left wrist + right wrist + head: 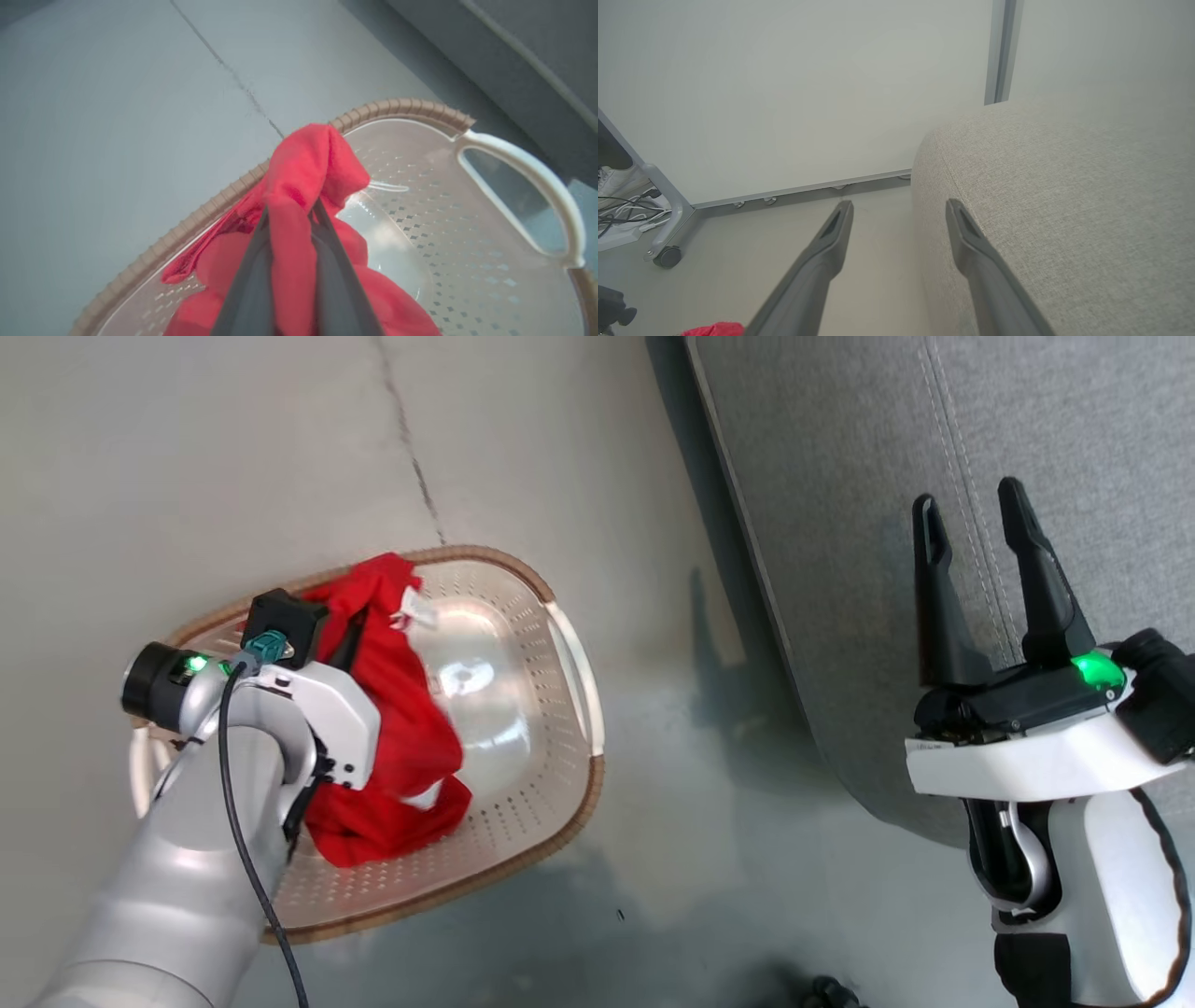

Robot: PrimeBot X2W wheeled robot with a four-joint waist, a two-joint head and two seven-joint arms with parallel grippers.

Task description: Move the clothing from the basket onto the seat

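Note:
The cream perforated basket (pixel 560 663) with its brown rim stands on the floor at left. Red clothing (pixel 401 728) with a small white tag hangs from my left gripper (pixel 290 212), which is shut on a bunched fold of the clothing (pixel 308 163) just above the basket (pixel 467 233). Whether it is one garment or two, I cannot tell. The grey seat (pixel 887 448) fills the upper right. My right gripper (pixel 971 509) hovers open over the seat's edge, nothing between its fingers; in the right wrist view the right gripper (pixel 899 207) straddles the seat's (pixel 1064 200) rounded corner.
Grey floor with a dark crack (pixel 411 439) surrounds the basket. A white wall panel, a wheeled stand leg (pixel 668 254) with cables and a person's white shoe (pixel 616 179) lie beyond the seat. A scrap of red cloth (pixel 712 329) shows at the bottom edge.

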